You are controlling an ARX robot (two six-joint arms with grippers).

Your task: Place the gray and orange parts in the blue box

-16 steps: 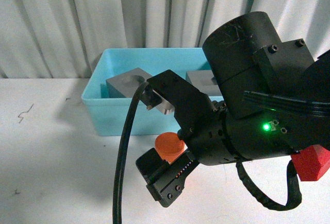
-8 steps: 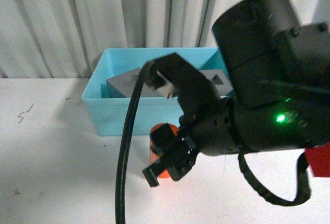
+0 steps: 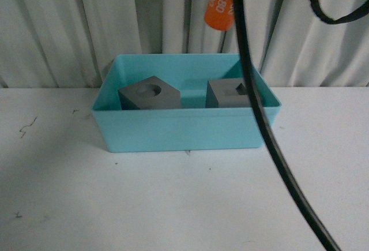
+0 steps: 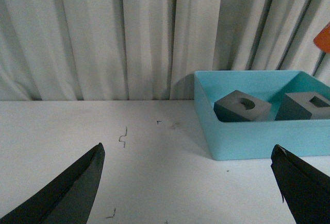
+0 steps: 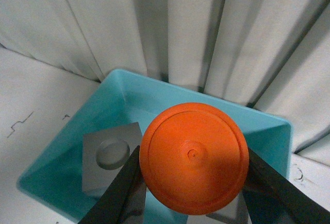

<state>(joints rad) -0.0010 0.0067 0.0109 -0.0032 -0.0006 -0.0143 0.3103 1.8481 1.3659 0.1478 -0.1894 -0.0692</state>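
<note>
My right gripper [image 5: 193, 183] is shut on the orange cylinder [image 5: 193, 172], one black finger on each side of it. In the front view the orange cylinder [image 3: 219, 8], with white numerals, hangs high above the back of the blue box [image 3: 184, 130]. Inside the box sit two gray cubes, one with a round recess [image 3: 150, 95] at the left and one with a square recess [image 3: 230, 92] at the right. My left gripper [image 4: 186, 149] is open over bare table, to the left of the blue box [image 4: 247, 141], with nothing between its fingers.
A black cable [image 3: 259, 118] hangs from the right arm across the front of the box. White curtains [image 3: 86, 26] stand close behind the box. Small dark scuff marks [image 4: 122, 137] dot the white table.
The right arm has risen from low in front of the box to high above it, carrying the orange cylinder. Its body has left the front view, which uncovers both cubes.
</note>
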